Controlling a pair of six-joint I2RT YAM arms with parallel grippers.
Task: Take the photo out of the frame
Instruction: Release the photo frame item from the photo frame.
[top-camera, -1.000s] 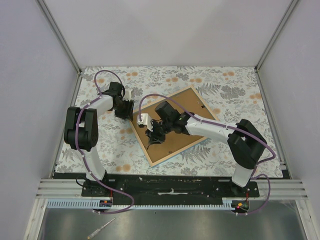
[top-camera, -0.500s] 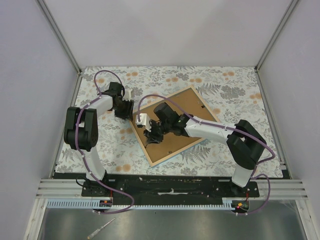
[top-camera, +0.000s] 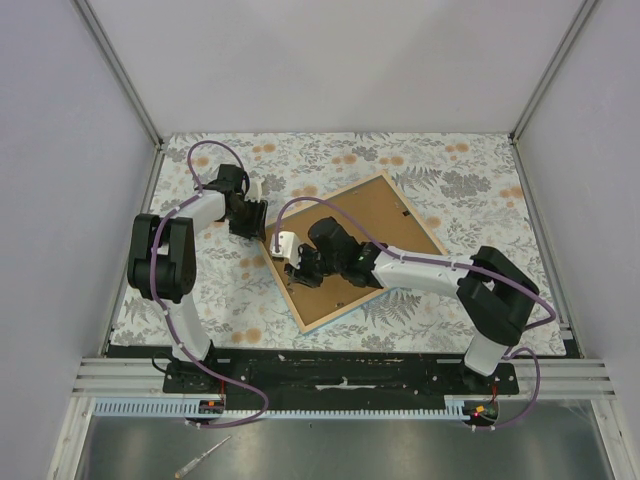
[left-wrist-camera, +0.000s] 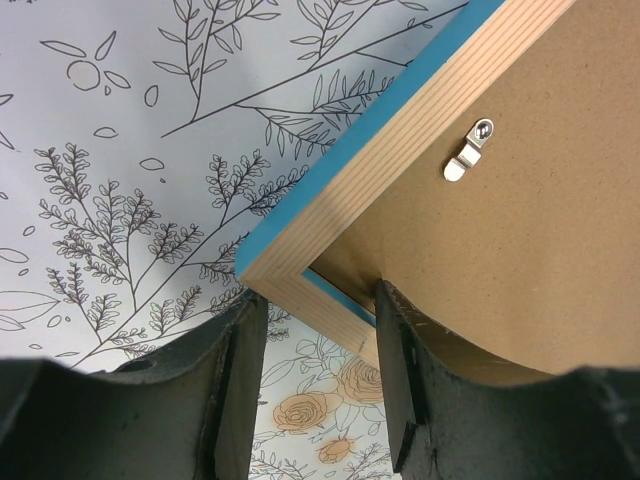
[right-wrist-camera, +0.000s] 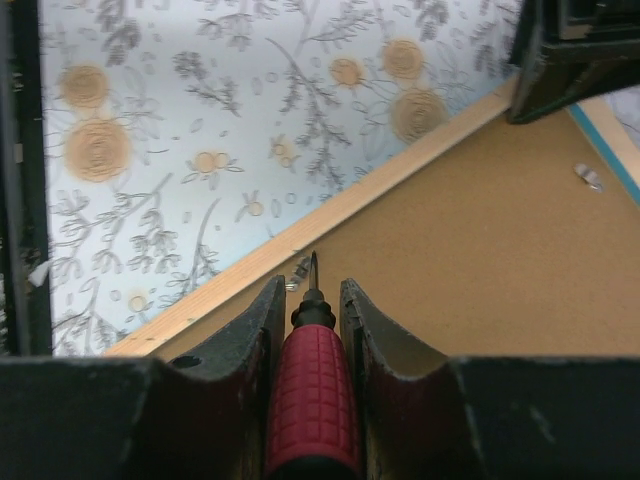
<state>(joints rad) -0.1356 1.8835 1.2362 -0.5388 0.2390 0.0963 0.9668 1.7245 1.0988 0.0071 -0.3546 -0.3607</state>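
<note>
The right gripper (right-wrist-camera: 311, 290) is being kept closed on a red-handled tool (right-wrist-camera: 312, 395). The gridded grip is being pinched between the two fingers (right-wrist-camera: 266, 335). The thin metal tip is being pointed at the inner edge of the frame (left-wrist-camera: 400, 140), close to something small and shiny that cannot be made out.

The left gripper (left-wrist-camera: 318, 300) is being held partly closed on the frame's left corner. One finger is being set at the corner's outer side and the other at its inner side.

The frame is lying face down and askew on the floral-covered surface (left-wrist-camera: 120, 120), so its light wood back and a thin blue edge are being shown.

The photo (left-wrist-camera: 540, 230) is sitting inside the frame, also face down, so only its plain brown board back is being seen. A small metal clip (left-wrist-camera: 468, 152) on the board is sitting clear of the rail. A blue strip is showing between board and rail by the gripped corner. In the top view the right arm is being stretched across the board from the right.
</note>
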